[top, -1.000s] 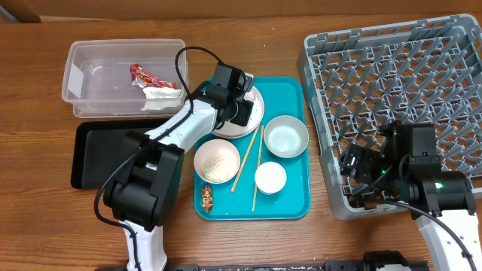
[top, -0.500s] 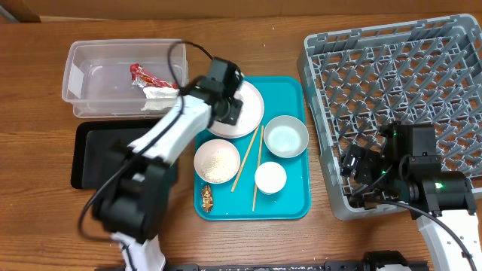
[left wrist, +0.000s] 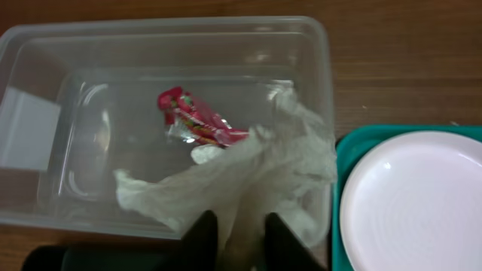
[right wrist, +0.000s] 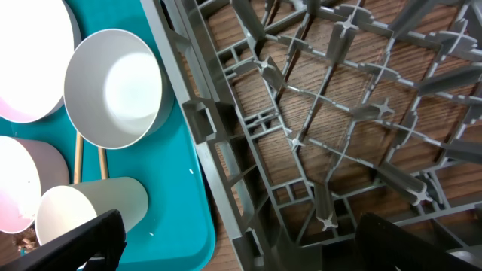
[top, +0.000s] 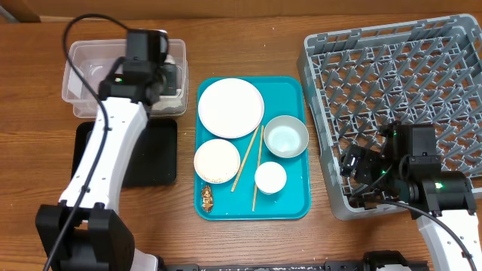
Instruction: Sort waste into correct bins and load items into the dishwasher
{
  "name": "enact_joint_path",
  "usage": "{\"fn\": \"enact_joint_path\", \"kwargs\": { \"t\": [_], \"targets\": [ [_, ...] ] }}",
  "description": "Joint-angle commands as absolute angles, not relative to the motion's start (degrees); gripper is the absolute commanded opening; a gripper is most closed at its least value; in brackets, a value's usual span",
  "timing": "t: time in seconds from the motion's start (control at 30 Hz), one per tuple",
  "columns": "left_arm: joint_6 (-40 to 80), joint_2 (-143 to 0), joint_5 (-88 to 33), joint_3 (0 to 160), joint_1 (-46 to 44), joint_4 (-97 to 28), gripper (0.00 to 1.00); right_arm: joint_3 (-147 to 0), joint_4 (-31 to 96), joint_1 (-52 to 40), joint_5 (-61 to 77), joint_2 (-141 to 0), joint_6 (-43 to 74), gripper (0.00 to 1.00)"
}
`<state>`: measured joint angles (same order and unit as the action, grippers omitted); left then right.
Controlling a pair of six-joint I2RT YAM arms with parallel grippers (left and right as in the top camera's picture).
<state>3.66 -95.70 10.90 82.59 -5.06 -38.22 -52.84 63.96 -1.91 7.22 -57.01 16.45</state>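
— Left end effector is hovering over the clear plastic rectangular tub, its fingers standing narrowly apart. What is sitting between them?
— A crumpled white tissue is running up between them from inside the tub. Whether they are pinching it, I cannot tell. A crumpled red wrapper is lying on the tub's floor, just beside the tissue.
— And the right end effector?
— It is gaping wide, holding nothing. It is hanging over the corner of the large grey plastic dish rack nearest the teal tray.
— What is resting on that tray?
— A round white plate, a white bowl of rice grains, a pale bowl, a small white cup, two thin wooden chopsticks and a small brown food scrap. A shallow black rectangular tray is lying on the wooden surface, just beside the tub.
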Motion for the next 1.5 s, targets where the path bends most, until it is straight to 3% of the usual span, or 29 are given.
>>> {"fn": "enact_joint_path", "kwargs": {
  "t": [0.0,0.1,0.33,0.47,0.73,0.93,1.2,1.23,1.27,1.3,1.37,1.47],
  "targets": [
    [4.75,-97.10,11.97,82.63,-2.79,-38.46,0.39,-54.78,63.61,-1.74,7.18,-56.66,16.16,1.00],
    [4.71,-97.08,10.76,82.63,-2.26,-39.00,0.56,-54.78,63.61,-1.74,7.18,-56.66,16.16,1.00],
    [8.03,-96.82,-3.14,82.67,-4.19,-42.92,0.65,-54.78,63.64,-1.74,7.18,-56.66,16.16,1.00],
    [11.88,-96.84,-8.23,82.65,-8.27,-48.82,0.67,-54.78,63.57,-1.74,7.18,-56.66,16.16,1.00],
    [19.70,-97.14,-6.83,82.43,-19.88,-59.79,0.65,-54.78,63.59,-1.74,7.18,-56.66,16.16,1.00],
    [23.31,-99.88,-6.90,78.32,-27.51,-58.24,0.64,-54.78,63.59,-1.74,7.18,-56.66,16.16,1.00],
    [23.35,-107.50,-6.92,76.44,-31.20,-56.53,0.54,-54.78,63.59,-1.74,7.18,-56.66,16.16,1.00],
    [23.35,-108.38,-6.98,76.44,-31.22,-56.55,0.48,-54.78,63.59,-1.74,7.18,-56.66,16.16,1.00],
    [23.35,-109.30,-7.09,76.44,-31.20,-56.62,0.38,-54.78,63.61,-1.74,7.18,-56.66,16.14,1.00],
    [23.35,-109.78,-7.09,76.44,-31.20,-56.73,0.22,-54.78,63.61,-1.74,7.18,-56.66,16.16,1.00],
    [23.31,-110.13,-6.98,76.44,-31.11,-56.69,0.06,-54.78,63.64,-1.74,7.18,-56.66,16.16,1.00],
    [22.70,-109.91,-6.81,77.12,-31.05,-56.53,0.04,-54.78,63.64,-1.74,7.18,-56.66,16.14,1.00]
  ]
}}
